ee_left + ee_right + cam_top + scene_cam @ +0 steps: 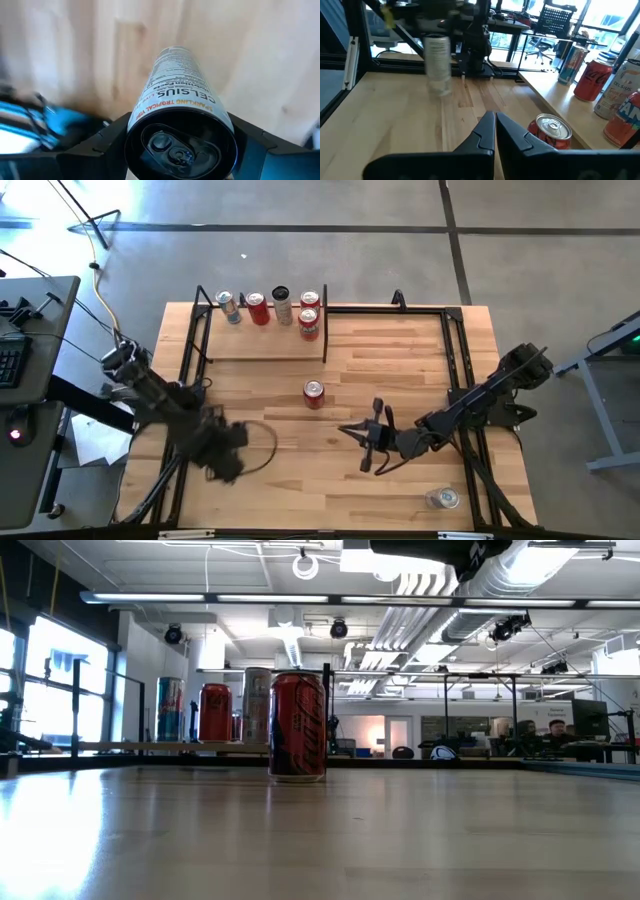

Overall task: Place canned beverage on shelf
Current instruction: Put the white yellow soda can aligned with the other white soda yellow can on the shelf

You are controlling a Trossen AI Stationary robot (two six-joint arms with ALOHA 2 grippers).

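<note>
My left gripper (228,452), near the table's front left, is shut on a white Celsius can (177,85). The same can shows upright in the right wrist view (438,62). A red can (314,393) stands on its base mid-table; it also shows in the low view (298,725). My right gripper (350,432) is shut and empty, just near-right of that red can (552,131). The pale-wood shelf (265,345) with black uprights stands at the far left and holds several upright cans (258,308). My left gripper pinches the Celsius can's upper end (142,114), just below the rim, between its two fingers (100,145), one on each side. The fingers come from above, pointing down. The can stands upright below them. I cannot tell whether its base is clear of the table.
A silvery can (442,498) sits near the table's front right corner. Black frame rails (455,350) run along the table's right and far sides. Bare wood lies between the red can and the shelf. People sit in the room beyond (555,730).
</note>
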